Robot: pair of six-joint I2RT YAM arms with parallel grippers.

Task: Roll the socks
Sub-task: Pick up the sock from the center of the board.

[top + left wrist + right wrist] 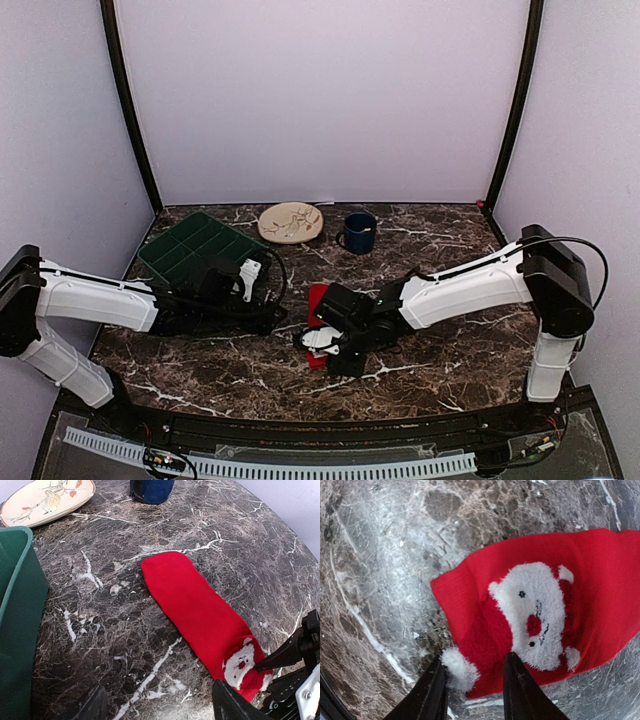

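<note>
A bright red sock [200, 610] lies flat on the dark marble table, its toe toward the far side. A white Santa face [239, 664] marks its near end. It shows as one red shape, and I cannot tell if a second sock lies under it. My right gripper [475, 656] is closing, its fingers straddling the sock's [530, 615] near corner with the white pompom [459, 669] between them. In the top view the right gripper [318, 345] covers most of the sock [318, 298]. My left gripper [159, 687] is open and empty, just left of the sock; it also shows in the top view [275, 312].
A green compartment tray [195, 250] stands at the back left, close to my left arm; its wall shows in the left wrist view [15, 605]. A patterned plate [291, 221] and a blue mug [358, 232] stand at the back centre.
</note>
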